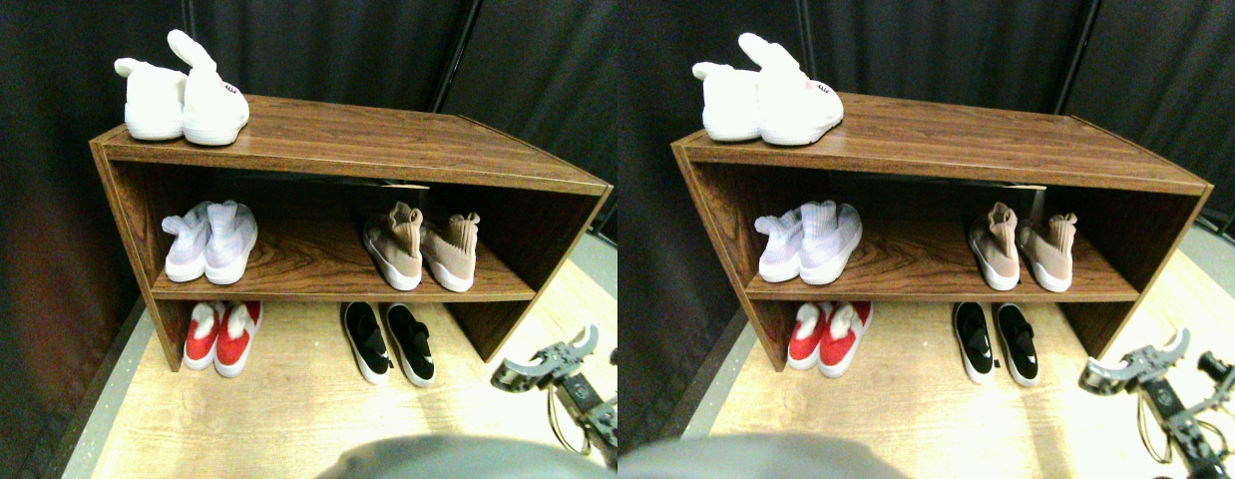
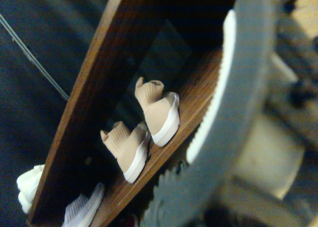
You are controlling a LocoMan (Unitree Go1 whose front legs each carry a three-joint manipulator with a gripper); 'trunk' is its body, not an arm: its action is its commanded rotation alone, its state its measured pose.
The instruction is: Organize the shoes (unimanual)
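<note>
A pair of tan knit shoes (image 1: pixel 423 249) with white soles stands on the right of the wooden rack's middle shelf (image 1: pixel 318 269), heels outward. The wrist view shows both tan shoes (image 2: pixel 149 125) side by side on that shelf. A pair of black slip-on shoes (image 1: pixel 390 343) sits on the floor under the rack, right of centre. My right gripper (image 1: pixel 543 357) hovers low at the lower right, in front of the rack's right side panel and right of the black pair. It is open and holds nothing.
Pale lavender sneakers (image 1: pixel 210 239) stand on the middle shelf's left. Red shoes (image 1: pixel 221 334) sit on the floor below them. White fluffy slippers (image 1: pixel 184 100) rest on the rack's top (image 1: pixel 378 145) at the left. Dark curtains hang behind. Light wood floor (image 1: pixel 278 409) lies in front.
</note>
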